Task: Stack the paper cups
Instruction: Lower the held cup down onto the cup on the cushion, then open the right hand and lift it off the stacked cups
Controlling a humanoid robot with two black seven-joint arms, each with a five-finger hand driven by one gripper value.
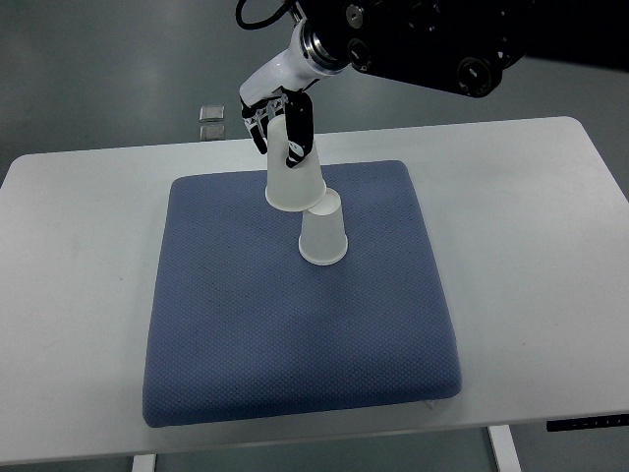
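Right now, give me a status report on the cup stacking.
Right robot hand gripping upside-down paper cup, held above blue pad. Second cup inverted on pad. Nothing blocking.

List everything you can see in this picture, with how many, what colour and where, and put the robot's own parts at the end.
paper cups: 2, white, both upside down; the held cup hangs tilted over the back of the pad, the standing cup rests on the pad just in front of it, their edges overlapping in this view
pad: 1, blue, textured, covering the middle of the table
table: 1, white, filling most of the view
small square objects: 2, pale grey, on the floor beyond the table's far edge; too small to identify
floor: grey, beyond the table
right hand: 1, white and black, fingers closed on the held cup, its black arm entering at the top right
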